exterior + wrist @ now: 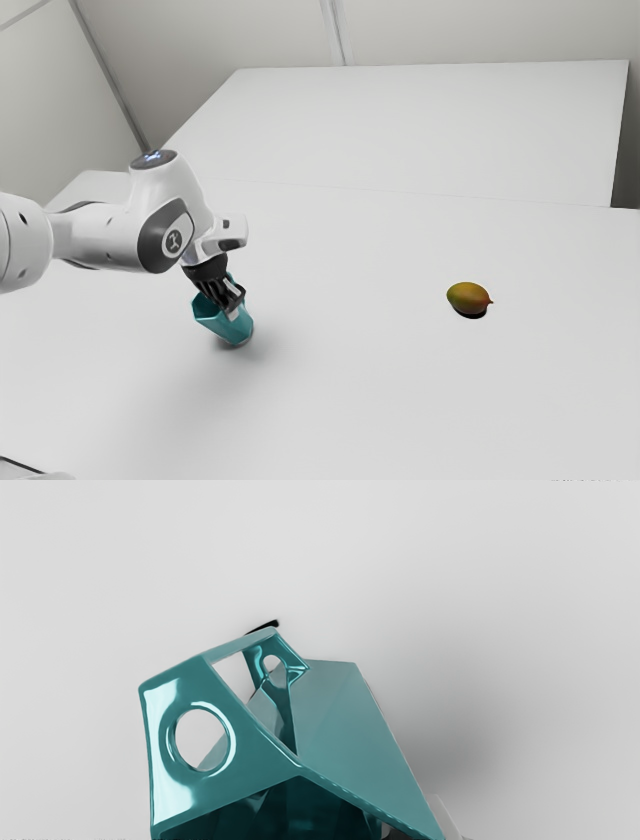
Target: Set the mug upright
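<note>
At the lower left corner of the exterior view, a pale thing [40,474] is cut off, so I cannot tell what it is. Farther in, left of the middle, the teal mug [232,329] leans over, its mouth to the upper left and its bottom to the lower right. The black fingers [231,302] are at its side and hide part of it. I cannot tell how far open they are or if they hold it. The wrist view cuts off the dark mouth; what is inside is hard to see. The white arm [100,236] comes in from the left. Right of the middle, a yellow-green fruit [468,297] sits well apart on the white desk [360,400].
</note>
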Robot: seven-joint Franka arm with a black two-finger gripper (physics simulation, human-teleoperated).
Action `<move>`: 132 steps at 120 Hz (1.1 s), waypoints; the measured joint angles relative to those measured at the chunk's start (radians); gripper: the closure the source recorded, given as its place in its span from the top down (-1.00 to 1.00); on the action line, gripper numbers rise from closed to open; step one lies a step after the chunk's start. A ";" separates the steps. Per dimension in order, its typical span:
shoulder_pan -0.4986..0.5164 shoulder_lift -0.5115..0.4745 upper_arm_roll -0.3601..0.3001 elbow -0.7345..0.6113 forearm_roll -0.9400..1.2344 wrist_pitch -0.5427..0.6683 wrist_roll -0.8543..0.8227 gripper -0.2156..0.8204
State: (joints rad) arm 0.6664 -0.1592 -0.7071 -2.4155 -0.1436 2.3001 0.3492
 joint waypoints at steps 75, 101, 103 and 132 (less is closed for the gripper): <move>-0.005 -0.119 -0.035 0.067 -0.002 -0.056 -0.043 0.47; 0.010 -0.097 -0.032 0.340 -0.002 -0.278 -0.058 0.54; 0.011 -0.096 -0.031 0.365 -0.001 -0.298 -0.059 0.54; -0.362 0.058 0.300 0.727 0.083 -0.547 -0.097 0.57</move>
State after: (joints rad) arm 0.3041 -0.1014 -0.4074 -1.6887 -0.0607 1.7533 0.2523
